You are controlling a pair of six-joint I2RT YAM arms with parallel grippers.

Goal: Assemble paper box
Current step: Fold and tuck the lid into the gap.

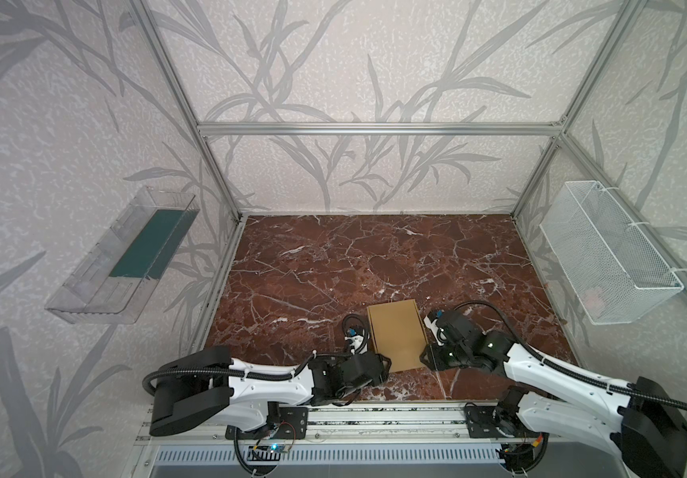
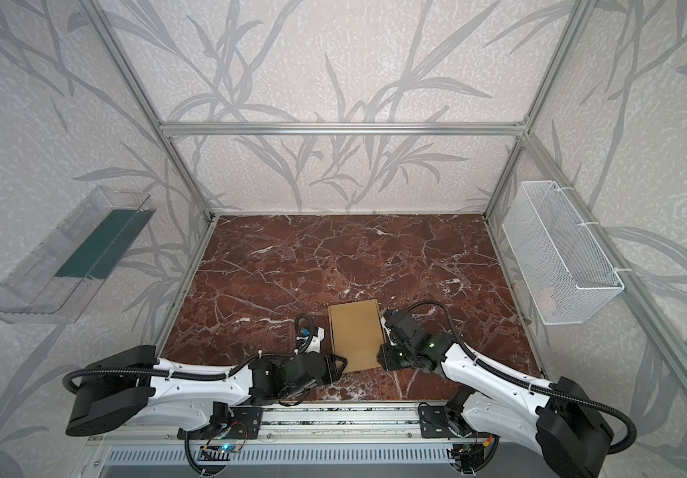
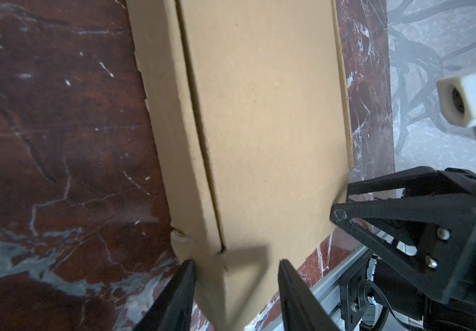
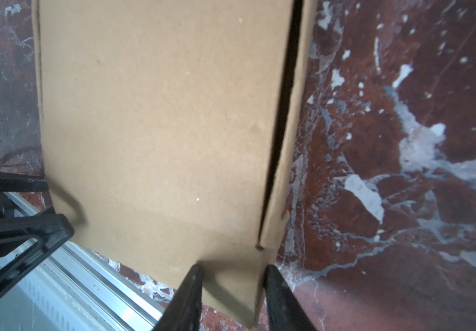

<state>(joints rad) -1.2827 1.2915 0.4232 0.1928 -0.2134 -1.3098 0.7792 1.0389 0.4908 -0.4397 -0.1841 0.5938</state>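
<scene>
Flat tan paper box (image 1: 395, 335), lid seam gaping: left gripper (image 3: 238, 275) stands part open around its 7 o'clock corner, right gripper (image 4: 234, 275) its 5 o'clock corner.

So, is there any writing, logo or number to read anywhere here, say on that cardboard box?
None can be read.
paper box: plain brown, no print in any view.
wire basket, clear tray: no label visible.
circuit board: too small to tell.
</scene>
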